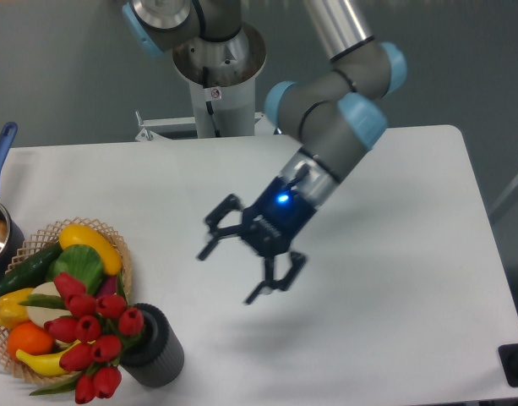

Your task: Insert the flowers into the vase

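The red tulips (pixel 91 333) with green stems stand in the dark grey ribbed vase (pixel 155 351) at the front left of the table, their heads leaning left over the basket. My gripper (pixel 234 271) hangs above the table's middle, to the right of the vase and apart from it. Its fingers are spread open and hold nothing.
A woven wicker basket (pixel 117 247) with green, yellow and orange toy vegetables sits at the left, touching the flowers. A metal pot with a blue handle (pixel 0 157) stands at the left edge. The robot's base (pixel 216 68) is at the back of the white table (pixel 394 254).
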`<state>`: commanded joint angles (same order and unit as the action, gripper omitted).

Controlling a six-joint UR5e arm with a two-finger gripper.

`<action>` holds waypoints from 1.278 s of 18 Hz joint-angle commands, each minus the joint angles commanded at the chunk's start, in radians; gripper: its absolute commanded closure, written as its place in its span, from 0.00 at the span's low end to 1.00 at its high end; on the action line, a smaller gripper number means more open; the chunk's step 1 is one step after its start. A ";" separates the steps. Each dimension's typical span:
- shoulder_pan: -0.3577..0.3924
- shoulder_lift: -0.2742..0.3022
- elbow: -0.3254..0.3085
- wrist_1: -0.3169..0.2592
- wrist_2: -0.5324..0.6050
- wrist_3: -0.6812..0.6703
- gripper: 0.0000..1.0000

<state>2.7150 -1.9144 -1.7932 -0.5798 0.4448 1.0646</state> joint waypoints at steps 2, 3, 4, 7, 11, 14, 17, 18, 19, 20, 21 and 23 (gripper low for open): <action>0.037 -0.003 0.002 0.000 0.005 0.000 0.00; 0.061 -0.005 -0.002 -0.002 0.006 0.002 0.00; 0.084 -0.006 -0.003 -0.003 0.008 0.003 0.00; 0.124 -0.014 0.006 -0.006 0.020 0.002 0.00; 0.154 -0.031 0.024 -0.006 0.246 0.006 0.00; 0.155 -0.067 0.041 -0.006 0.464 0.050 0.00; 0.144 -0.080 0.044 -0.006 0.636 0.152 0.00; 0.143 -0.077 0.057 -0.014 0.711 0.162 0.00; 0.131 -0.075 0.064 -0.041 0.774 0.167 0.00; 0.111 -0.072 0.067 -0.066 0.813 0.169 0.00; 0.105 -0.072 0.071 -0.071 0.831 0.173 0.00; 0.104 -0.069 0.074 -0.077 0.850 0.204 0.00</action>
<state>2.8194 -1.9835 -1.7196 -0.6565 1.2946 1.2684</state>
